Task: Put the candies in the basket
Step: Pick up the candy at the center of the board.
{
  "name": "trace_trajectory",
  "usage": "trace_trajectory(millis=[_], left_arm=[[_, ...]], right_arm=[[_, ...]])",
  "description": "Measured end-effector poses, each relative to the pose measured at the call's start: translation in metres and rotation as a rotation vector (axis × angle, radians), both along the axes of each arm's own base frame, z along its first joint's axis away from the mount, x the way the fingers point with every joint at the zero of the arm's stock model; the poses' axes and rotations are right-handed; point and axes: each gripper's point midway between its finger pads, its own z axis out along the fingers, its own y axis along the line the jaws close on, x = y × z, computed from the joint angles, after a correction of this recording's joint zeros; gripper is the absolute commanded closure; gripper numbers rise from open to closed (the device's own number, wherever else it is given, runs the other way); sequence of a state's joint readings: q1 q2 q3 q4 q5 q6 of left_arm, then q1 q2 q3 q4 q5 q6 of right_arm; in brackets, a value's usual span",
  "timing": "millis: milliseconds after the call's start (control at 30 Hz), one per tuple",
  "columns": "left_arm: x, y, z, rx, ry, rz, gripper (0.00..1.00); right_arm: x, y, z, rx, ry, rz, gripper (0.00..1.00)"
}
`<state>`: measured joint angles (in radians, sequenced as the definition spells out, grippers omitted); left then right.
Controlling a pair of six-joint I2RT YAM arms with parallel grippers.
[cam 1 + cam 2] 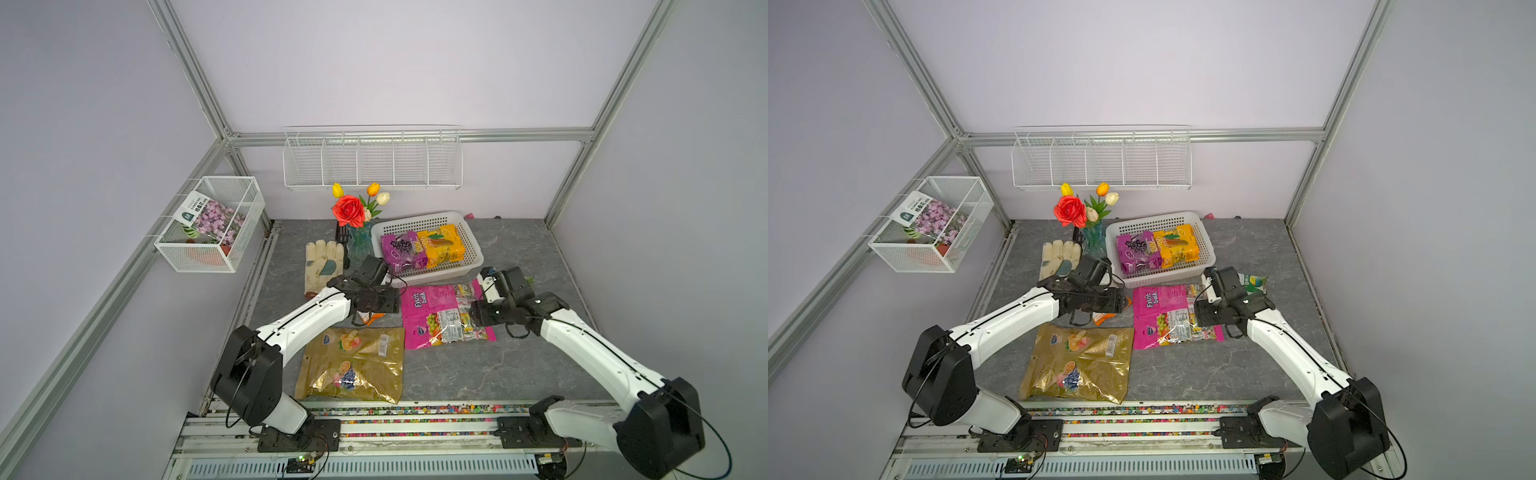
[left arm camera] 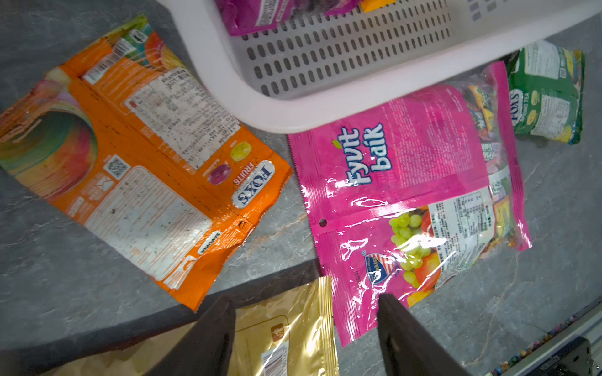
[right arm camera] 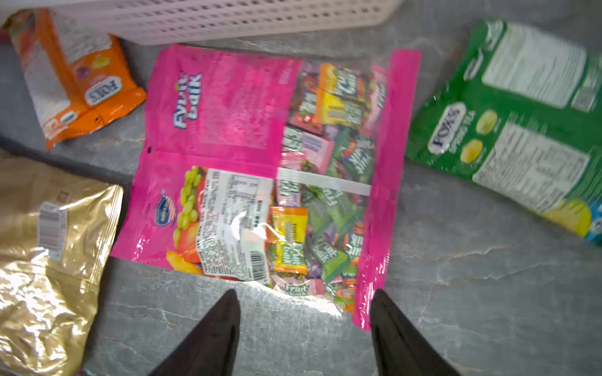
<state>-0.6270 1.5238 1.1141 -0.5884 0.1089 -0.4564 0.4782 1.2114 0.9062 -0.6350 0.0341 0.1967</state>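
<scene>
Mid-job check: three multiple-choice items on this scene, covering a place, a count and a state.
1. How many bags lie in the basket? A none; B two; C four.
2. Where is the green bag? A in the basket; B on the table beside the magenta bag; C in the wire rack.
3. The right gripper is: A open, empty; B shut on the gold bag; C shut on the magenta bag.
Key: 1 B, purple bag and yellow-orange bag only; 2 B, it lies outside the basket; 3 A, fingers apart, gripping nothing.
</scene>
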Motion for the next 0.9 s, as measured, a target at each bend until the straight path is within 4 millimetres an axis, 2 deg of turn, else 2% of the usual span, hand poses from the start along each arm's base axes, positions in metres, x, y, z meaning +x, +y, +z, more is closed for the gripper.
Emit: trace_trajectory(millis=[167,267,367,467,667,733,833,900], left_arm=[[0.003,0.019,0.002,-0.022,0.015,0.069,0.28],[0.001,0.02,0.004,-0.033,0.018,0.08,0.28],[-0.001,0.02,0.002,-0.042,0.029,0.094,0.28],[-0.002,0.024,-0.002,-0.043,0.045,0.116,0.28],[-0.001,0.033,-0.009,-0.041,0.066,0.161,0.28],[-0.001,0.035,-0.01,-0.041,0.069,0.168,0.29],[-0.001,0.035,-0.009,-0.043,0.065,0.169,0.29],[-0.001,0.035,-0.006,-0.047,0.06,0.168,0.29]], right_arm=[[-0.026,0.063,-0.003,-0.185,-0.149,0.424,0.32],[-0.055,0.102,-0.025,-0.278,-0.238,0.738,0.28],[-0.076,0.12,-0.055,-0.365,-0.281,0.953,0.25],[-0.075,0.132,-0.075,-0.433,-0.316,1.051,0.24],[-0.049,0.155,-0.1,-0.563,-0.429,1.087,0.25],[-0.036,0.164,-0.1,-0.596,-0.484,1.065,0.33],[-0.021,0.17,-0.102,-0.655,-0.547,1.028,0.59],[-0.016,0.165,-0.106,-0.698,-0.568,1.002,0.76]])
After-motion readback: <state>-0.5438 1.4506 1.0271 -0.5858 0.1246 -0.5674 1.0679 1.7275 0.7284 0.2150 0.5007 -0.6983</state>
